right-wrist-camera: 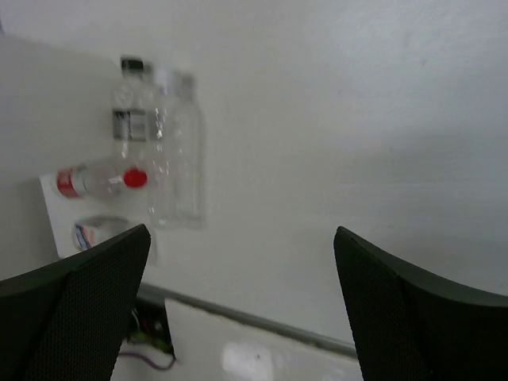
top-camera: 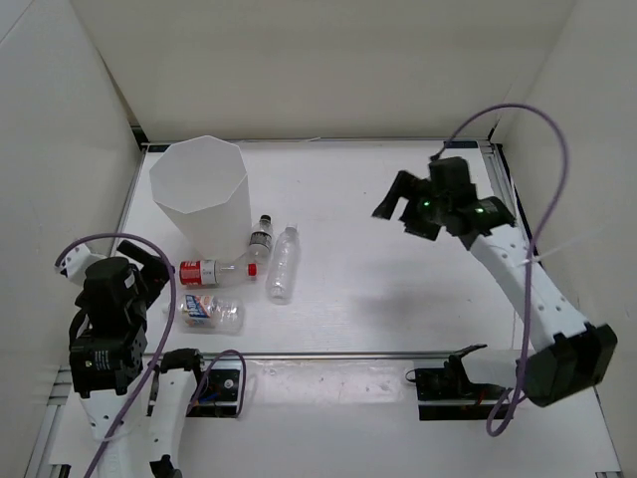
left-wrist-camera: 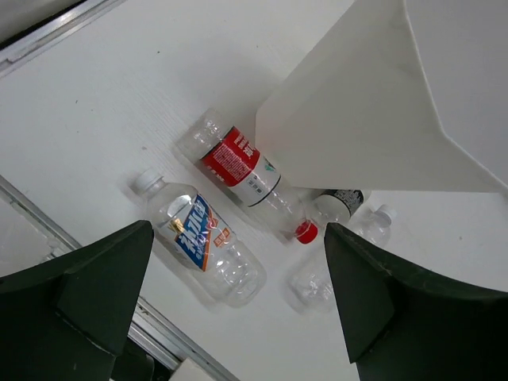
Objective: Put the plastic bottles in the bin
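Note:
The bin stands upright at the back left. Four bottles lie on the table beside its near side: the red-label bottle, the dark-capped bottle, the plain bottle and the multicoloured-label bottle. My left gripper is open and empty, above and left of the bottles. In the left wrist view its jaws frame the multicoloured-label bottle, the red-label bottle and the bin. My right gripper is open and empty, raised over the table's right half, well away from the bottles.
White walls enclose the table on the left, back and right. A metal rail runs along the near edge, with cables and arm bases below it. The right gripper looks down on the table, the bottles and this rail.

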Controlling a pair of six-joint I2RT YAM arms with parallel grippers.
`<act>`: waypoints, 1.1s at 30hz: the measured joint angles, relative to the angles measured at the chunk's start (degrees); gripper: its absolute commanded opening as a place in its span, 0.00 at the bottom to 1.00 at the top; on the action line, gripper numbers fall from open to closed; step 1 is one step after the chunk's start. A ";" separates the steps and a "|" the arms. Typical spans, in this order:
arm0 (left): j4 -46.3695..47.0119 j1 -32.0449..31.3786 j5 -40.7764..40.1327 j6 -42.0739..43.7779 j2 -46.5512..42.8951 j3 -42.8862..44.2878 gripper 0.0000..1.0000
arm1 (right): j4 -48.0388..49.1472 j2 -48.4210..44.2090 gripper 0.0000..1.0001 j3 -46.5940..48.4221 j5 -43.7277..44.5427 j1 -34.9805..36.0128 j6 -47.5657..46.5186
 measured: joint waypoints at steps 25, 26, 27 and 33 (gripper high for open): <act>-7.34 -1.55 -1.75 -2.03 -11.50 -0.26 1.00 | 6.03 56.30 1.00 28.06 -14.08 19.80 0.17; -7.48 -1.55 -1.84 -1.66 -11.34 -0.26 1.00 | 6.03 57.57 1.00 29.20 -14.67 19.85 0.39; -7.54 -1.55 -1.97 -1.27 -11.15 -0.26 1.00 | 6.08 58.69 1.00 30.08 -15.17 19.91 0.63; -7.74 -1.55 -2.34 0.26 -9.40 -0.26 1.00 | 6.49 62.75 0.66 33.31 -18.78 19.98 2.64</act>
